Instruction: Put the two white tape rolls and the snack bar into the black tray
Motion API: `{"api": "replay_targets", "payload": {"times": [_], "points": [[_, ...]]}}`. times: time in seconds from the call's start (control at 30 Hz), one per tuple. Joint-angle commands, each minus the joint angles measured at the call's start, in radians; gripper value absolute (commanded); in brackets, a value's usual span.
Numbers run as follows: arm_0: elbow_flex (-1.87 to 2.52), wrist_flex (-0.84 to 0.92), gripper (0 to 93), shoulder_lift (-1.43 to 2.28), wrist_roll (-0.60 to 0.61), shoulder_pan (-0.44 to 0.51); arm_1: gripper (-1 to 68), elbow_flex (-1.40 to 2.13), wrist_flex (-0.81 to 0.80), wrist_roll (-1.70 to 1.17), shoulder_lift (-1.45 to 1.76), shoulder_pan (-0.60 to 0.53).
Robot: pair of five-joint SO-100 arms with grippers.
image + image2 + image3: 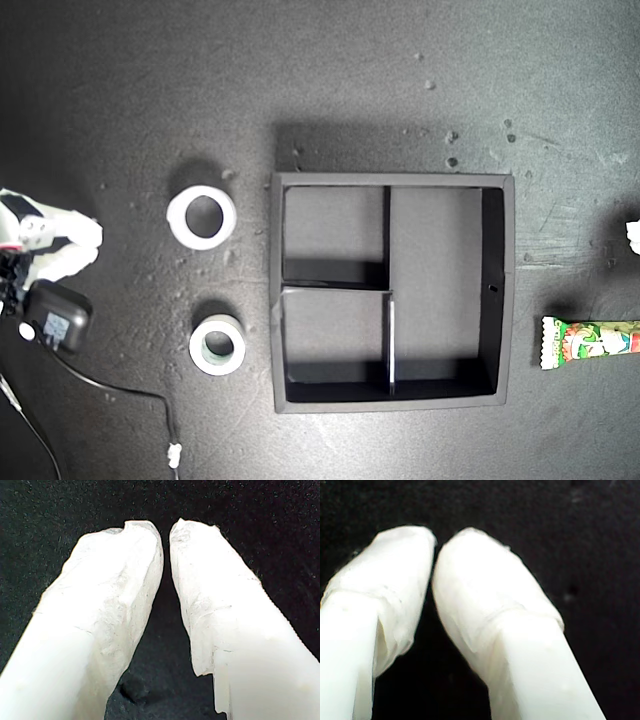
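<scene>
my first gripper fills its wrist view with two white padded fingers, tips close but a thin dark gap between them, nothing held; below is only black matting. my second gripper has its jaws pressed together at the tips, also pinching nothing, over the same dark surface. neither wrist view shows a task item, so i cannot say which arm is which in the exterior view.

in that view, one arm sits at the exterior view's left edge with its black wrist camera and cable, and a scrap of white at the right edge may be the other arm.

nothing is done yet, by my judgement. the black tray sits mid-scene with all three compartments bare. the plain white tape roll lies flat just off the tray's left wall in the exterior view, and the tape roll with the greyish-green inner rim lies below it, also near that wall. the snack bar lies to the tray's right, partly cut off by the frame. all three placements remain.

the surface is a matte black mat, speckled with small crumbs and scuffs, lit brighter around the tray. no room beyond it is visible.
</scene>
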Motion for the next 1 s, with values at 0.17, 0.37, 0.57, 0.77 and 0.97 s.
{"api": "replay_targets", "payload": {"times": [0.17, 0.37, 0.57, 0.77, 0.97], "points": [[0.055, 0.038, 0.3, 0.049, -0.063, 0.005, 1.5, 0.012, 0.012, 0.006, -0.006, 0.143], [0.055, 0.038, 0.3, 0.049, -0.124, 0.011, 1.5, 0.012, 0.012, 0.009, -0.006, 0.150], [0.055, -0.029, 0.6, 0.046, -0.155, 0.028, 1.5, 0.012, -0.206, 0.186, -0.006, 0.104], [0.055, -0.250, 0.0, 0.048, -0.034, 0.031, 1.4, 0.012, -0.495, -0.163, -0.006, 0.037], [0.054, -0.571, 0.0, 0.044, 0.213, 0.172, 0.7, 0.012, -0.597, -0.328, -0.006, 0.029]]}}
